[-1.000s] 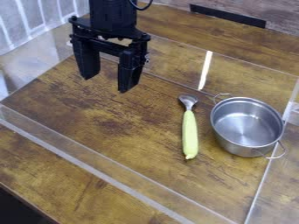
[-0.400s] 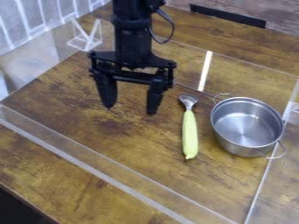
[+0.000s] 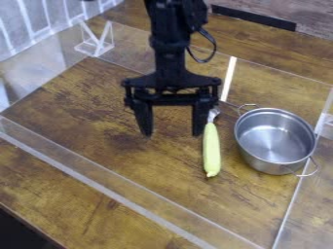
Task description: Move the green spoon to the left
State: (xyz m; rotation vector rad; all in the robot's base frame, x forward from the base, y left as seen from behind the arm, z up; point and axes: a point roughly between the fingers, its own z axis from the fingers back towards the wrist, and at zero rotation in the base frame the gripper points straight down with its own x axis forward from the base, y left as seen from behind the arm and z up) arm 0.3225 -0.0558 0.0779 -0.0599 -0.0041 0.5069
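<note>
Green spoon [image 3: 211, 146] lies flat on the table [image 3: 92, 117], just left of the steel pot [image 3: 275, 139], not yet moved. Gripper [image 3: 173, 123] hangs just left of the spoon, jaws spread wide, empty. Grasp and leftward carry remain.

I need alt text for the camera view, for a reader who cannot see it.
A black robot gripper hangs open, pointing down, just left of a yellow-green plastic-handled spoon lying on a brown wooden table. A round steel pot stands right of the spoon.
</note>
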